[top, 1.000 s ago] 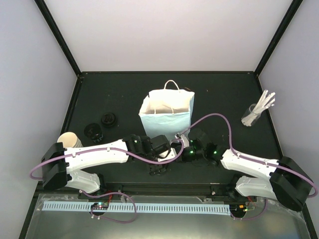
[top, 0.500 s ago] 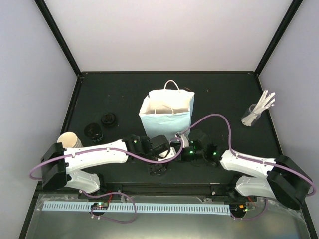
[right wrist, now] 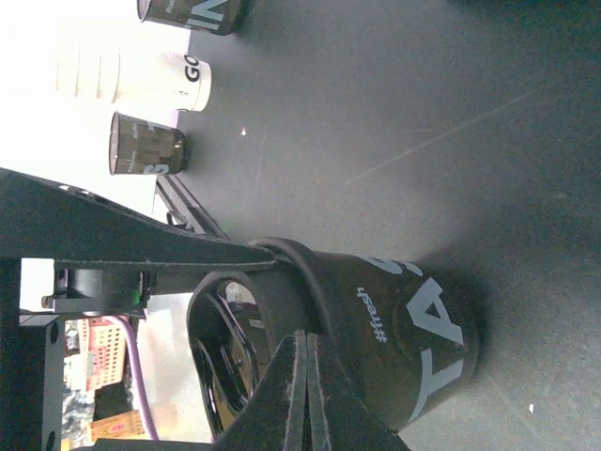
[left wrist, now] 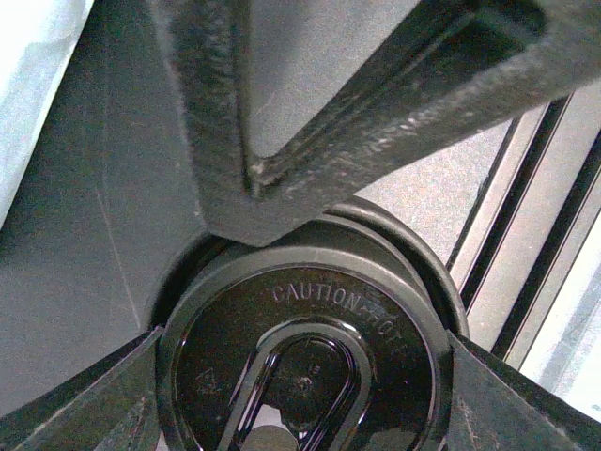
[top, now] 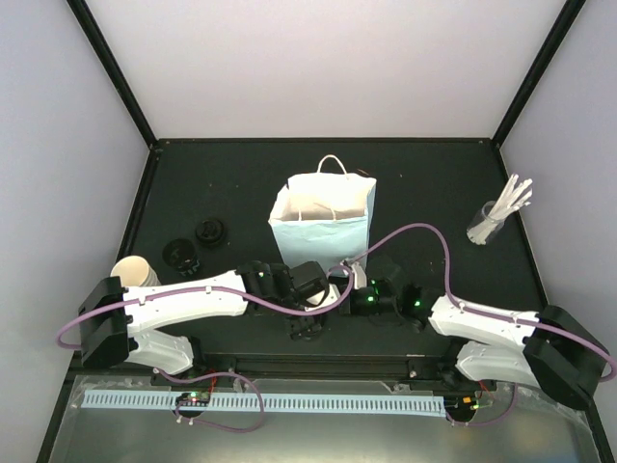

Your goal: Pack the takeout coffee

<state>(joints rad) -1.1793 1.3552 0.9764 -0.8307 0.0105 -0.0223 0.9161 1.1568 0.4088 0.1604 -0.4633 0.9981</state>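
Note:
A dark paper cup (right wrist: 413,329) printed "#fresh" stands on the black table in front of the bag. On it sits a black round lid (left wrist: 300,366) marked "CAUTION HOT". My left gripper (left wrist: 300,399) (top: 310,307) hangs over the cup, and its fingers (left wrist: 94,404) touch the lid's rim on both sides. My right gripper (right wrist: 305,362) (top: 339,292) is shut with nothing in it, and its closed tips rest against the lid's edge (right wrist: 221,357). The cup itself is hidden under both grippers in the top view.
A light-blue paper bag (top: 323,217) stands open behind the grippers. At the left are a cream cup (top: 135,273) and two dark cups (top: 181,254) (top: 210,231). A glass of white sticks (top: 492,222) stands at the right. The table's near rail runs just below the cup.
The right arm's wrist has slid a little toward the near edge, with its shut tips still at the lid. The left gripper has stayed in place around the lid.

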